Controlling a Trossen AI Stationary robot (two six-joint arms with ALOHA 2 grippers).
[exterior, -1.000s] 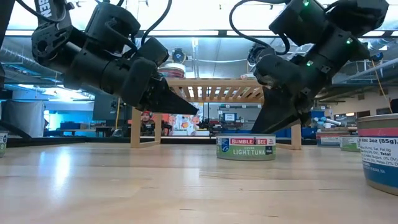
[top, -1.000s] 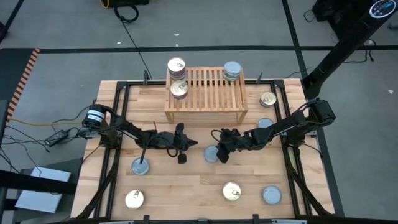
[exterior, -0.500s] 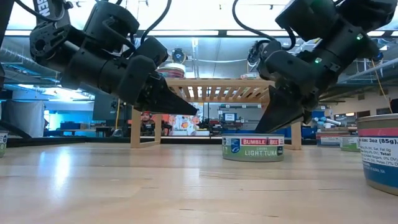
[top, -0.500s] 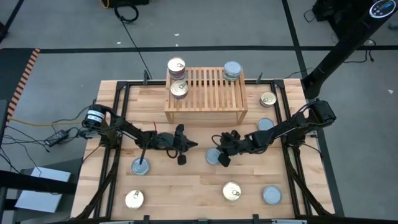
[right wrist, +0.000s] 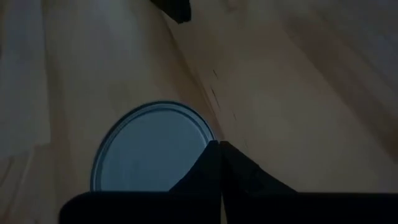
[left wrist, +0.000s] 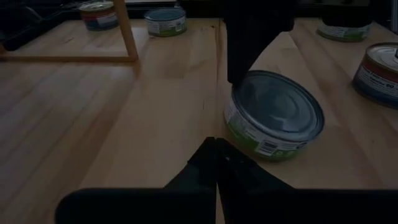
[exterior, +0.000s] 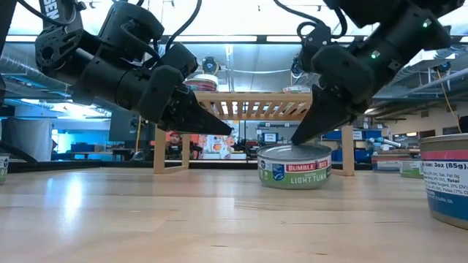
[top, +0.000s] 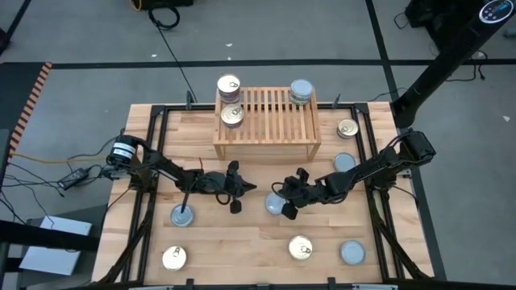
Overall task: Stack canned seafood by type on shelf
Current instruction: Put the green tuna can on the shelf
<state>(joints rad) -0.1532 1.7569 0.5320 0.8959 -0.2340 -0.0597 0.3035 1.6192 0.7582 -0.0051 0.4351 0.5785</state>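
Near the middle of the plank table (top: pixel 242 250), the right tool (top: pixel 284 206) hangs just over a silver-topped tuna tin (top: pixel 276 203), its two fingers pressed together into a single point with nothing between them. Seen from table height, that pointed tip comes down at the top rim of the tin (exterior: pixel 295 166), whose label reads "Light Tuna"; whether the tip actually touches the lid I cannot tell. The right wrist view shows the clenched fingers meeting beside the tin's round blue-grey lid (right wrist: pixel 151 147).

Just beside it, toward the table's left, the left tool (top: pixel 235 197) hovers above bare wood, its fingers likewise clenched on nothing. Its wrist view looks past the closed fingers at the same tin (left wrist: pixel 273 116).

At the far edge stands the wooden shelf (top: pixel 266 121) with its slatted top. On that top sit a gold-topped stack (top: pixel 232 116) near the left end, another gold-topped stack (top: pixel 229 86) at the far left corner, and a silver-topped stack (top: pixel 301 91) at the far right.

Loose tins lie around the table: a gold-topped one (top: pixel 347 128) right of the shelf, a silver one (top: pixel 343 161) below it, a silver one (top: pixel 182 215) at the left, a gold one (top: pixel 174 258) at the near left, a gold one (top: pixel 301 248) near the front, and a silver one (top: pixel 352 253) beside it.
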